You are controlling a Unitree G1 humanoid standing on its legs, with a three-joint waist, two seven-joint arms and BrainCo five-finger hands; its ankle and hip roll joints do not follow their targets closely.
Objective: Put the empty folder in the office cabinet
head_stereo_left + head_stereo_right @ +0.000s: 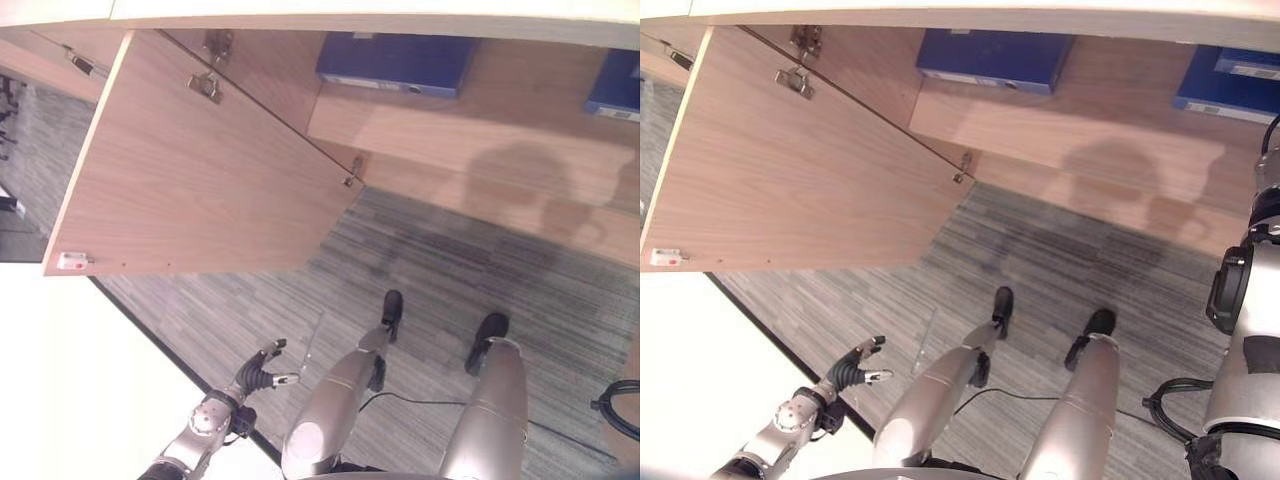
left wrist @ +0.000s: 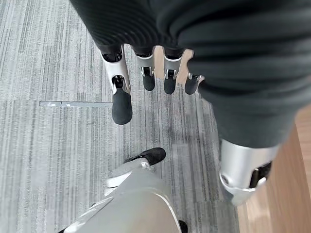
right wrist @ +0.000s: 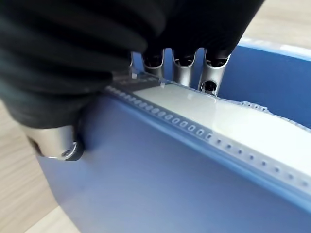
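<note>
While the cabinet door (image 1: 190, 165) stood swung open in the left eye view, the left hand (image 1: 262, 372) hung low over the grey carpet (image 1: 450, 270), fingers loosely spread and holding nothing. Two blue folders lay on the cabinet shelf (image 1: 470, 130) well beyond those fingers: one folder (image 1: 395, 62) near the middle, a second folder (image 1: 615, 85) at the far right edge.

From the right eye view, the same open door, shelf and both folders showed.

At the left wrist, the fingers (image 2: 121, 104) pointed straight down at the carpet, relaxed and empty.

At the right wrist, the right hand (image 3: 63, 141) clasped a blue folder (image 3: 160, 184): fingers (image 3: 214, 80) hooked over its top edge, thumb pressed against its near face.
</note>
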